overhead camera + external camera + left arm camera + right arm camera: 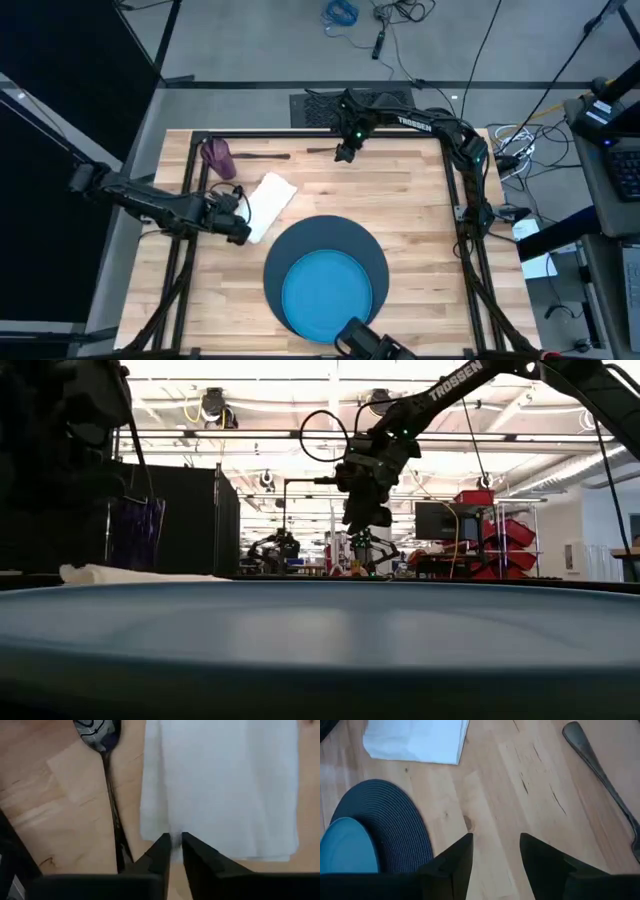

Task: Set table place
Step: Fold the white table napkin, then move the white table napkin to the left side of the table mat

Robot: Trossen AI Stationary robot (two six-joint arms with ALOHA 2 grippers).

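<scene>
The white folded napkin [268,204] lies flat on the table, left of the dark blue mat [370,255] that bears the bright blue plate [327,292]. My left gripper [240,226] is slightly open over the napkin's near-left end. A spoon [100,734] lies beside the napkin. The purple cup [217,157] sits at the far left with a utensil [262,156] beside it. My right gripper [496,851] hovers open over the far middle of the table [420,200], next to another metal utensil [600,770]. My left gripper has its two fingertips at the napkin's edge [173,839], coming in low from the table's left. Beyond them the napkin lies flat on the wood. I cannot tell how many layers, if any, are in the hold.
The black frame [196,150] runs along the table's left, far and right sides. Bare wood [520,790] lies between the napkin, the mat and my right gripper. Cables and gear sit beyond the far and right edges.
</scene>
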